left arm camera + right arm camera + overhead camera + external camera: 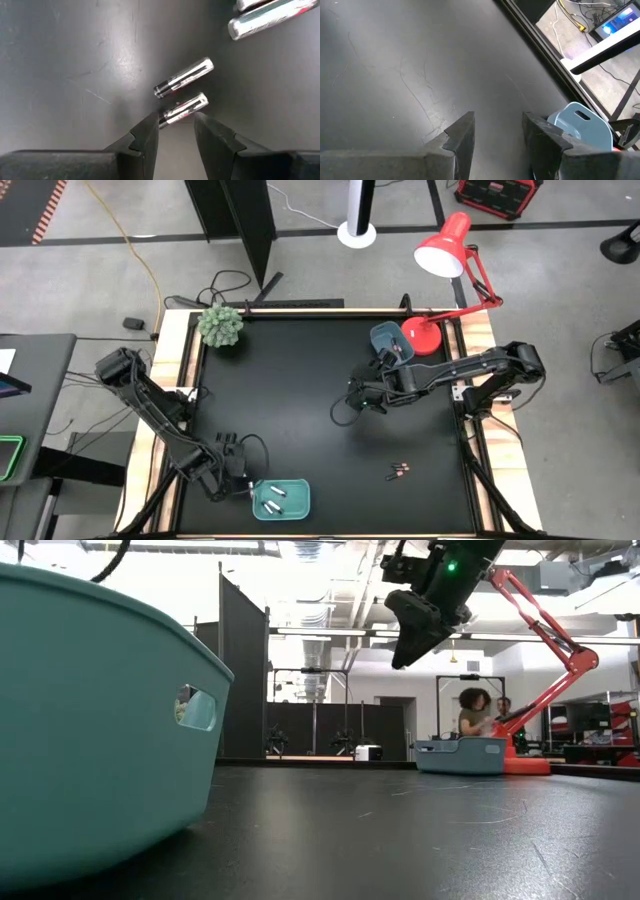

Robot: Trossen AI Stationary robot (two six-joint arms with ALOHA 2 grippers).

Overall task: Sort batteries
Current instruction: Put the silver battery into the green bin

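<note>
Teal tray (pixel 296 502) at near table edge, left gripper (pixel 175 131) spread over silver batteries (pixel 183 108), right gripper (pixel 498 131) spread above bare mat

A black counter (pixel 300 380) with pale wooden edging stands on a grey concrete floor (pixel 100 270). A red desk lamp (pixel 445 250) is fixed at its far right corner, a small green potted plant (pixel 221 326) at the far left. Behind stand black partition panels (pixel 243 670). Ceiling lights glare overhead, and two people (pixel 472 712) stand far off.
</note>
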